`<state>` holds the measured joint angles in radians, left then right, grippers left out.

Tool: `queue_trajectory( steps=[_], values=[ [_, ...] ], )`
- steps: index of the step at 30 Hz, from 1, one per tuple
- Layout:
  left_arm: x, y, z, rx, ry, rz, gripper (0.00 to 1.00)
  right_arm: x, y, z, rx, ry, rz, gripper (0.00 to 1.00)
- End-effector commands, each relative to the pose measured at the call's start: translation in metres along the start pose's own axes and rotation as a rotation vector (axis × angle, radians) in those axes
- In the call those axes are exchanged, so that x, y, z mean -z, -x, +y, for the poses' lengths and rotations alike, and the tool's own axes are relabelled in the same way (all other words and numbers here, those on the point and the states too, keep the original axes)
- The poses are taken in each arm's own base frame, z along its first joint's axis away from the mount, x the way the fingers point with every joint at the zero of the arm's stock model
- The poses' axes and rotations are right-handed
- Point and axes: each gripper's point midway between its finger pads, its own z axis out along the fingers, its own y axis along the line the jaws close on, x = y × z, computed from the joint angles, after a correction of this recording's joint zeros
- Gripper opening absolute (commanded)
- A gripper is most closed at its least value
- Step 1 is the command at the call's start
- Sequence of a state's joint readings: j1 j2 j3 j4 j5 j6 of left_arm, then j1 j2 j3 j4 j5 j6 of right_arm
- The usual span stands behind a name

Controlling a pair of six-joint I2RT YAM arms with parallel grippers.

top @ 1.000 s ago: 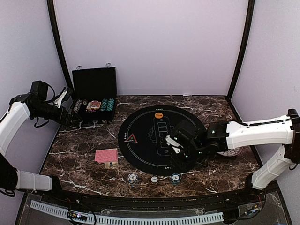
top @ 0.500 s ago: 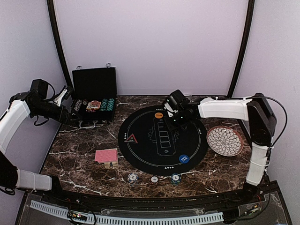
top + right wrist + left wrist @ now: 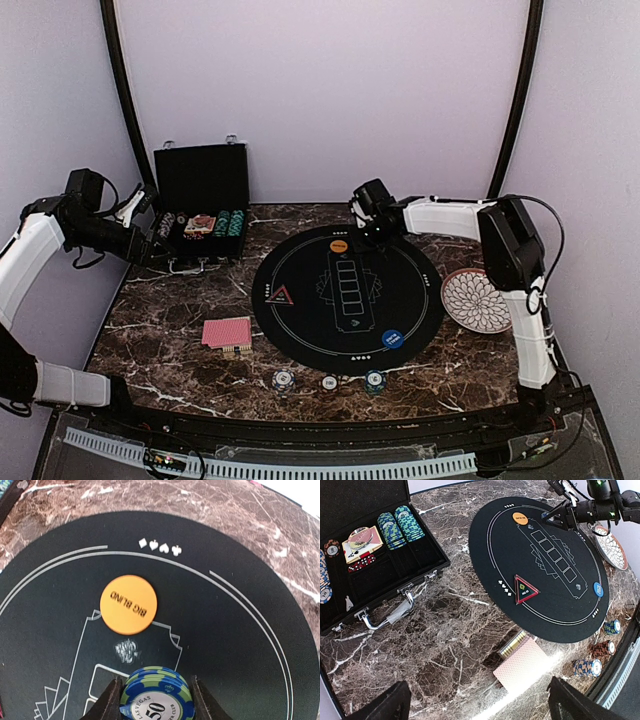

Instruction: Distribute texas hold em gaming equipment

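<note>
- While poised over the far side of the round black mat (image 3: 300, 325), grips in the right claw (image 3: 156, 702) a short chip stack (image 3: 157, 690) with blue and green edge stripes and "50" on top, one finger pressed to each side.
- Cannot tell whether lifted or touching the mat.
- Just ahead of that claw's fingertips, flat on the mat and apart from the held stack: orange disc (image 3: 128, 604) marked "BIG BLIND".
- Well away from that claw, across the mat at its near rim: blue disc (image 3: 392, 339).
- Back along that claw's arm, just off the mat on the marble table (image 3: 180, 300): petal-pattern plate (image 3: 480, 298).
- Holds the left claw (image 3: 479, 707) spread wide, nothing between its fingers (image 3: 385, 707).
- Ahead of the left claw, between the lines of its fingers: red-backed deck (image 3: 522, 665), on the table just beside the mat.
- Off to that claw's right, near the table's front edge: three small chip piles (image 3: 602, 648) in a row.
- Ahead and left of that claw: open black case (image 3: 395, 575) with rows of chips, cards and red dice inside.
</note>
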<state>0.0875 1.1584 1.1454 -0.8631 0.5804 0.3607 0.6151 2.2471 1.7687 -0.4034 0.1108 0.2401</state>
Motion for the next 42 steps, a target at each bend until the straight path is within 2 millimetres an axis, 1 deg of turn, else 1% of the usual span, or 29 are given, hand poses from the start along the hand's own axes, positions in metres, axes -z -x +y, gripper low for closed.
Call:
queue_trajectory(
  steps=[1,5,10,16,21,23,26,27,28,29,30,32,34,36,38,39,42],
  values=[
    [0.008,0.004,-0.008,-0.03,-0.006,-0.019,0.99,-0.007,0.016,0.003,-0.001,0.034,-0.036,0.09],
    [0.009,0.006,-0.008,-0.03,-0.009,-0.026,0.99,-0.017,0.009,0.0,0.001,0.027,-0.015,0.12],
    [0.009,0.008,-0.008,-0.026,-0.009,-0.027,0.99,-0.029,0.0,-0.009,-0.022,0.022,0.003,0.2],
    [0.009,0.007,-0.008,-0.023,-0.009,-0.03,0.99,-0.036,0.0,-0.013,-0.016,0.013,0.003,0.29],
    [0.009,0.008,-0.009,-0.025,-0.011,-0.035,0.99,-0.043,0.002,-0.015,-0.019,0.017,0.001,0.31],
    [0.009,0.007,-0.009,-0.026,-0.012,-0.032,0.99,-0.046,0.002,-0.016,-0.022,0.017,0.004,0.33],
    [0.01,0.008,-0.008,-0.03,-0.007,-0.03,0.99,-0.046,0.003,-0.016,-0.025,0.014,0.002,0.43],
    [0.01,0.009,-0.008,-0.031,-0.005,-0.031,0.99,-0.046,0.004,-0.016,-0.022,0.015,0.0,0.48],
    [0.01,0.008,-0.008,-0.029,-0.005,-0.029,0.99,-0.043,0.006,-0.016,-0.022,0.014,-0.005,0.55],
    [0.009,0.008,-0.008,-0.029,-0.006,-0.029,0.99,-0.04,0.009,-0.017,-0.022,0.014,-0.013,0.64],
    [0.009,0.008,-0.008,-0.029,-0.006,-0.029,0.99,-0.035,0.014,-0.017,-0.021,0.013,-0.026,0.7],
    [0.009,0.006,-0.007,-0.029,-0.002,-0.024,0.99,-0.022,0.023,-0.015,-0.02,0.014,-0.052,0.78],
    [0.009,0.006,-0.006,-0.031,0.002,-0.021,0.99,-0.007,0.029,-0.014,-0.02,0.019,-0.073,0.81],
    [0.009,0.005,-0.007,-0.033,0.001,-0.02,0.99,0.012,0.031,-0.008,-0.009,0.02,-0.091,0.82],
    [0.01,0.005,-0.007,-0.036,0.001,-0.02,0.99,0.036,0.028,0.002,0.012,0.02,-0.107,0.82],
    [0.01,0.005,-0.008,-0.037,0.0,-0.02,0.99,0.054,0.029,0.009,0.023,0.024,-0.124,0.82],
    [0.011,0.005,-0.008,-0.042,0.005,-0.017,0.99,0.095,0.003,0.027,0.061,0.023,-0.113,0.82]
  ],
)
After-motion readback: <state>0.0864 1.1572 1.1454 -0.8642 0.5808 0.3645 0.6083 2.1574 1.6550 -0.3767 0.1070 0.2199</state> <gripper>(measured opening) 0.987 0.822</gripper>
